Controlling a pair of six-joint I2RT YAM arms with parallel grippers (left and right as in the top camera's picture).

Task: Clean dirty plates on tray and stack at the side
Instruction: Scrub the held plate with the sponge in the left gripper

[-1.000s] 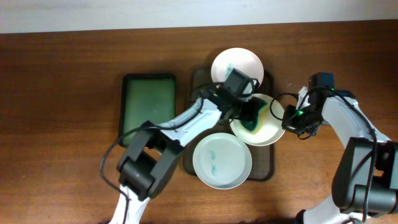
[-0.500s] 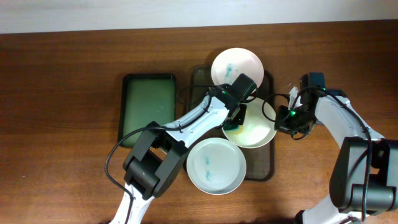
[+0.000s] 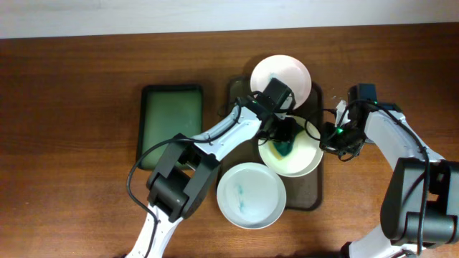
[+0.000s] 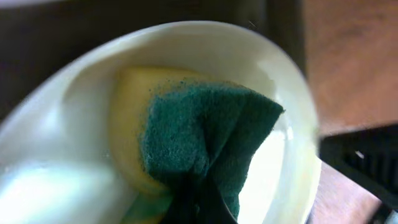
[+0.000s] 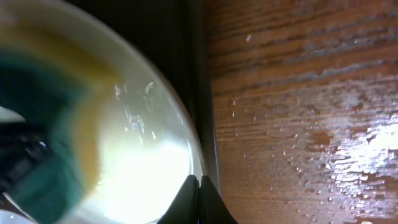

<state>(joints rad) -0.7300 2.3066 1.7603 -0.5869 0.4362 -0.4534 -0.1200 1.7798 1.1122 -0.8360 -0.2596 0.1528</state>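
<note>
On the tray (image 3: 307,199), left gripper (image 3: 283,135) clamps a sponge (image 4: 205,137) in the middle plate (image 3: 305,163), right gripper (image 5: 198,182) pinches its rim; top plate (image 3: 280,70) and smeared bottom plate (image 3: 251,195) wait unstacked.

Plates, three: far plate (image 3: 280,75), middle plate (image 3: 303,161), near plate (image 3: 251,195). Sponge (image 3: 285,147), one. Trays, two: dark tray (image 3: 307,202), green tray (image 3: 171,122). Tools, two: left tool (image 3: 284,135), right tool (image 3: 332,136). Bench (image 3: 72,86), one.
</note>
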